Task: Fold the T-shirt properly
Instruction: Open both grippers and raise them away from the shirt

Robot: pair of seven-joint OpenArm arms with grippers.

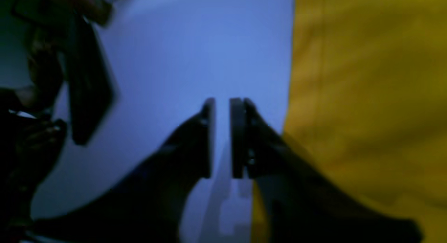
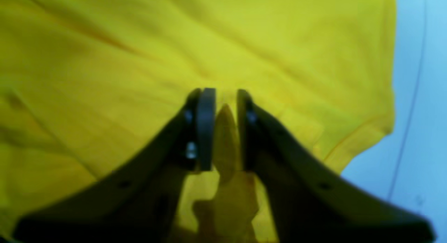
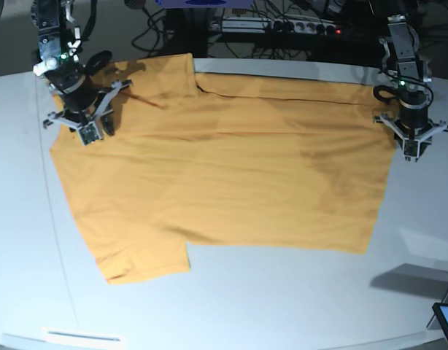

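Observation:
The T-shirt (image 3: 224, 175) is orange-yellow and lies spread flat on the white table (image 3: 282, 306), with one sleeve at the front left and another at the back left. My right gripper (image 3: 93, 131) hangs over the shirt's back-left part. In the right wrist view its jaws (image 2: 224, 94) stand a little apart above the cloth (image 2: 139, 61), with yellow cloth showing between them. My left gripper (image 3: 414, 149) is at the shirt's right edge. In the left wrist view it (image 1: 222, 103) is narrowly open over bare table (image 1: 192, 44), just beside the cloth (image 1: 366, 96).
A power strip with cables (image 3: 282, 25) runs behind the table's far edge. A dark screen corner (image 3: 446, 321) pokes in at the front right. A white strip (image 3: 82, 337) lies at the front left edge. Blurred dark hardware (image 1: 87, 79) shows left of my left gripper.

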